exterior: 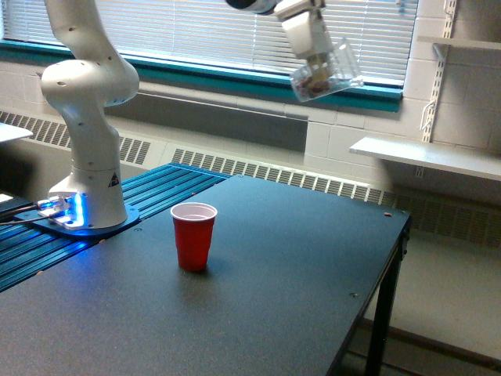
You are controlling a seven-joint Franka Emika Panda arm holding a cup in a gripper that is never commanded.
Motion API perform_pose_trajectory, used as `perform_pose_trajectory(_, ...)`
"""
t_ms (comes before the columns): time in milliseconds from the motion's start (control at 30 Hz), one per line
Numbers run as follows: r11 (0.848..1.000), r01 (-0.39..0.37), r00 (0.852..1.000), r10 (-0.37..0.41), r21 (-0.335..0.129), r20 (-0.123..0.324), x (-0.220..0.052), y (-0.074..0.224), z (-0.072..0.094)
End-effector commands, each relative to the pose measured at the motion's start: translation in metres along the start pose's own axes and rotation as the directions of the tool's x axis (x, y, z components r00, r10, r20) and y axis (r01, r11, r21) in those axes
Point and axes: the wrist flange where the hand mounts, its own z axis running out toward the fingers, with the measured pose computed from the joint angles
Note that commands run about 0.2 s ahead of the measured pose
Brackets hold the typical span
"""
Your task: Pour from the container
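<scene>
While it hangs high in front of the window blinds, the small clear plastic container is tilted, brownish-pink bits pooled in its lower end towards the exterior view's left. It's up in the air, well above the dark table and off to the exterior view's right of the opaque red plastic cup, which stands upright w/ white inside showing, contents not visible. Nothing stands between the two. White gripper is pinched on the container from above; the white robot arm's base sits on a blue ribbed plate at the table's far left corner.
</scene>
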Motion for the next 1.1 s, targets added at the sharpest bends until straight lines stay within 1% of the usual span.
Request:
perform_pose_trajectory(33,0.996,-0.086,0.996,0.086,-0.004,-0.036,0.000,0.029,-0.013)
perform_pose_trajectory(100,0.995,-0.100,0.994,0.100,-0.008,-0.049,-0.004,0.037,-0.015)
perform_pose_trajectory(300,0.990,-0.142,0.988,0.141,-0.011,-0.056,-0.016,0.058,-0.019)
perform_pose_trajectory(333,0.988,-0.153,0.987,0.151,-0.019,-0.053,-0.020,0.062,-0.019)
perform_pose_trajectory(433,0.982,-0.188,0.982,0.187,-0.019,-0.035,-0.026,0.071,-0.019)
perform_pose_trajectory(500,0.978,-0.207,0.978,0.206,-0.037,-0.016,-0.031,0.078,-0.016)
perform_pose_trajectory(567,0.971,-0.234,0.972,0.234,-0.057,0.000,-0.035,0.085,-0.014)
perform_pose_trajectory(633,0.960,-0.268,0.963,0.270,-0.077,0.020,-0.038,0.092,-0.012)
perform_pose_trajectory(667,0.954,-0.285,0.957,0.288,-0.096,0.018,-0.040,0.095,-0.010)
perform_pose_trajectory(700,0.953,-0.280,0.959,0.283,-0.116,0.014,-0.042,0.097,-0.009)
perform_pose_trajectory(767,0.945,-0.296,0.953,0.301,-0.138,0.021,-0.046,0.102,-0.006)
perform_pose_trajectory(867,0.928,-0.343,0.936,0.351,-0.147,0.034,-0.049,0.111,-0.005)
perform_pose_trajectory(933,0.920,-0.357,0.930,0.367,-0.161,0.035,-0.053,0.116,-0.004)
perform_pose_trajectory(967,0.915,-0.371,0.924,0.381,-0.161,0.036,-0.054,0.118,-0.004)
perform_pose_trajectory(1033,0.908,-0.383,0.919,0.394,-0.171,0.031,-0.057,0.123,-0.003)
perform_pose_trajectory(1100,0.908,-0.385,0.918,0.395,-0.167,0.036,-0.061,0.128,-0.002)
